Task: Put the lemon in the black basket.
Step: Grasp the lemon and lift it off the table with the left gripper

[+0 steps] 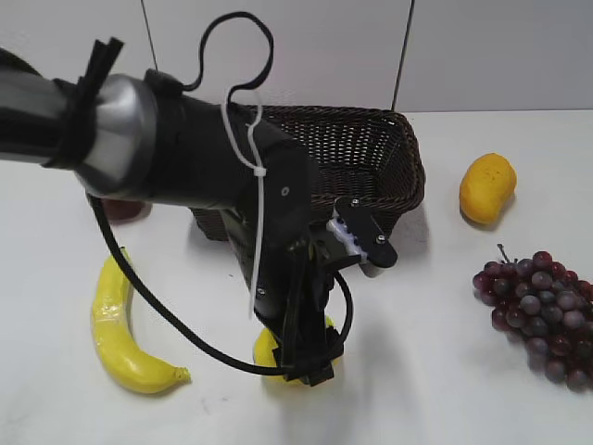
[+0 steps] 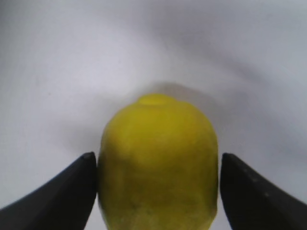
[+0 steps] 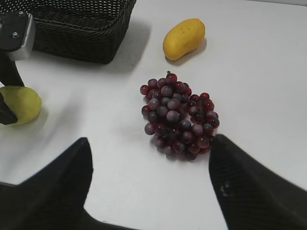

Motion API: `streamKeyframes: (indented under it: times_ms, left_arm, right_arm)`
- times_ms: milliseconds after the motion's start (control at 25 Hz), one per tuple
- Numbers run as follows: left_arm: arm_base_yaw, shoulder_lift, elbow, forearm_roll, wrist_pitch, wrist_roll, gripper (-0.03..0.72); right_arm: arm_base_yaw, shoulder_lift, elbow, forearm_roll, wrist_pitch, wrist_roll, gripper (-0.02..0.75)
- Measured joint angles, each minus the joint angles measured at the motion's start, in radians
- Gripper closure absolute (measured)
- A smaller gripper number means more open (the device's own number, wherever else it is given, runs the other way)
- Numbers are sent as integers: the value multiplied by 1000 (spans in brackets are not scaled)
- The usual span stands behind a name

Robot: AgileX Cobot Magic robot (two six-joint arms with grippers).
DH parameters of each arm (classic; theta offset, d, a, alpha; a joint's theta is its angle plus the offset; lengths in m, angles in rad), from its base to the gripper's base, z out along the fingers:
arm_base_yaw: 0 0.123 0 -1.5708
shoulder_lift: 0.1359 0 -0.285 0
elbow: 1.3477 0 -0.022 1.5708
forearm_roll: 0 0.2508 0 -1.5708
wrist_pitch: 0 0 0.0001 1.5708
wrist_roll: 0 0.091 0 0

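The lemon lies on the white table in front of the black basket, mostly hidden by my left arm. In the left wrist view the lemon fills the space between the fingers of my left gripper. The left finger touches it and a thin gap shows at the right finger. From the exterior view my left gripper points down over the lemon. The right wrist view shows the lemon, the basket, and my right gripper, open and empty above the table.
A banana lies at the front left. A mango-like fruit lies right of the basket, and a bunch of dark grapes at the right edge. A dark red object shows behind my left arm.
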Motion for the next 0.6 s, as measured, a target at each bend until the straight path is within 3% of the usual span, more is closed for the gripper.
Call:
streamKeyframes:
  times_ms: [360,600]
  left_arm:
    - [0,11,-9,-22,27,0,141]
    - [0,-16,-111,-18,92,1,141]
  right_arm:
    - [0,0,0,0,0,0,167]
    - [0,0,0,0,0,0,167]
